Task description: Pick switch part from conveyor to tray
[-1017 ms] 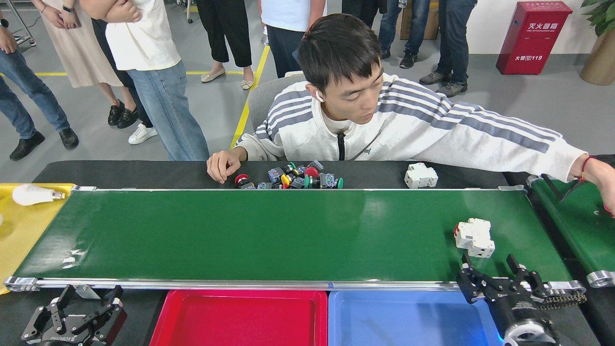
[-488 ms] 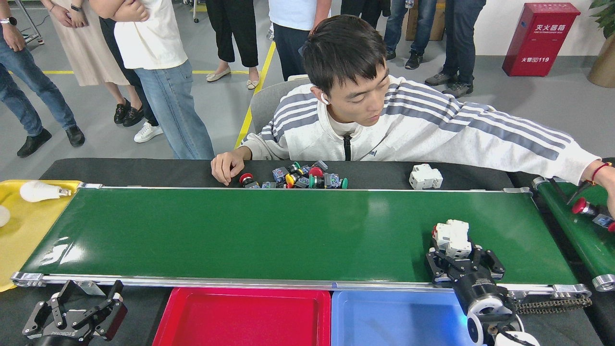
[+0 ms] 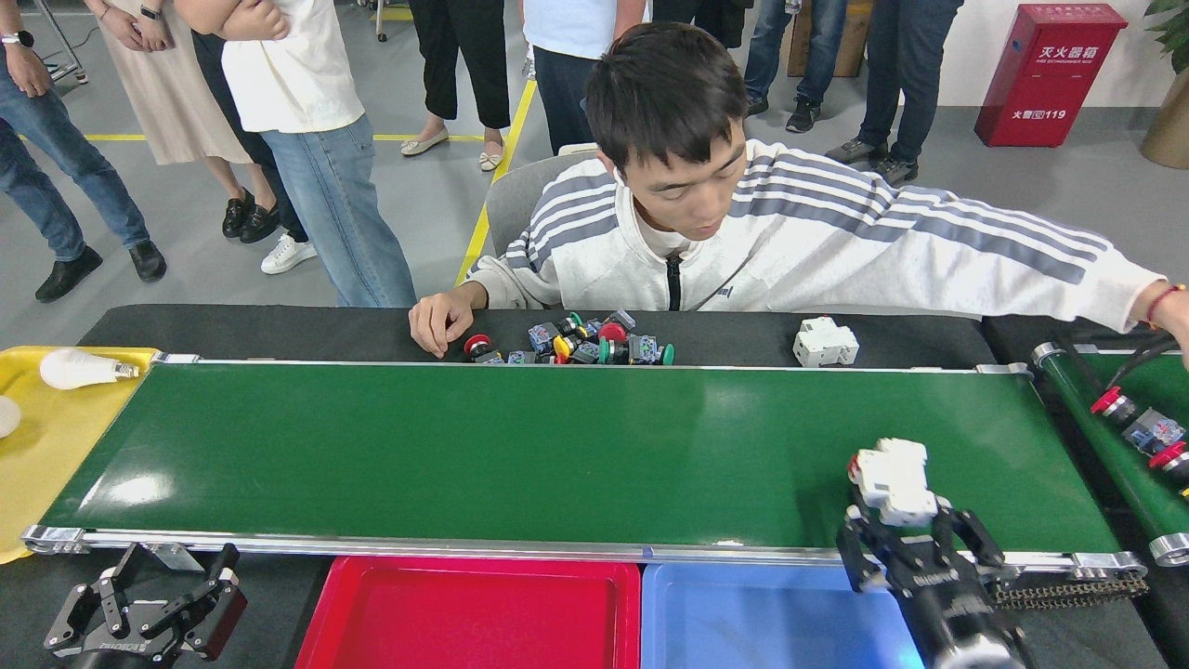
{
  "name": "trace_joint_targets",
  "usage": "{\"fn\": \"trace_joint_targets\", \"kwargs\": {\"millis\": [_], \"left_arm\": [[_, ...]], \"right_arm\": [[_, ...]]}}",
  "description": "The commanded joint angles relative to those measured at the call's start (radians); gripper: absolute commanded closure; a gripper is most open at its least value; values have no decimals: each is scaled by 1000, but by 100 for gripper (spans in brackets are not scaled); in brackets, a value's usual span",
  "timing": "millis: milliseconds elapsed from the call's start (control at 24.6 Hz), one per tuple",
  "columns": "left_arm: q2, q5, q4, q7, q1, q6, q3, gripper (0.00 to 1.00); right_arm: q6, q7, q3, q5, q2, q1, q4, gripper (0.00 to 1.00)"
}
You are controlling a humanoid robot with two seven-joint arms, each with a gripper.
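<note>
From my head view, my right tool (image 3: 899,534) now has its fingers closed around the white switch part (image 3: 894,480), gripping it low on its body while the red-tipped end sticks up above the fingers. A second ago that tool sat open at the near rail with the part lying free on the conveyor (image 3: 520,446); half a second ago it had reached in around the part; now it has drawn back toward the near rail with the part, which looks lifted clear of the belt, though I cannot be sure of the gap. I judge the pick made and the carry begun.

The blue tray (image 3: 771,613) lies just below and to the left of the part, with the red tray (image 3: 469,613) beside it. I cannot tell which tray is meant.

My left tool (image 3: 153,613) rests open and empty at the near left corner of the desk, unmoved.

Across the belt a person leans over a heap of buttons (image 3: 576,346) and a second white switch (image 3: 825,342), one arm stretched to the narrower belt (image 3: 1129,437), where red-capped buttons (image 3: 1141,429) have come into sight.
</note>
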Motion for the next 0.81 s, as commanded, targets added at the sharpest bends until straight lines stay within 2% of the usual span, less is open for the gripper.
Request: {"fn": "trace_joint_targets", "kwargs": {"millis": [0, 122, 285, 407, 529, 651, 773], "left_arm": [[14, 0, -8, 4, -6, -1, 8, 0], [14, 0, -6, 4, -6, -1, 8, 0], [14, 0, -8, 4, -9, -1, 3, 0], [14, 0, -8, 4, -9, -1, 2, 0], [14, 0, -8, 4, -8, -1, 2, 0], [14, 0, -8, 4, -6, -3, 2, 0], [14, 0, -8, 4, -1, -3, 2, 0]], "right_arm": [[-17, -82, -7, -5, 2, 63, -45, 1], [-15, -75, -7, -7, 5, 93, -44, 0], [-6, 2, -37, -10, 48, 39, -39, 1], [5, 51, -74, -10, 62, 4, -29, 3], [77, 85, -73, -10, 65, -1, -27, 4], [94, 86, -73, -8, 68, -2, -29, 14], [95, 83, -71, 18, 77, 1, -36, 16]]}}
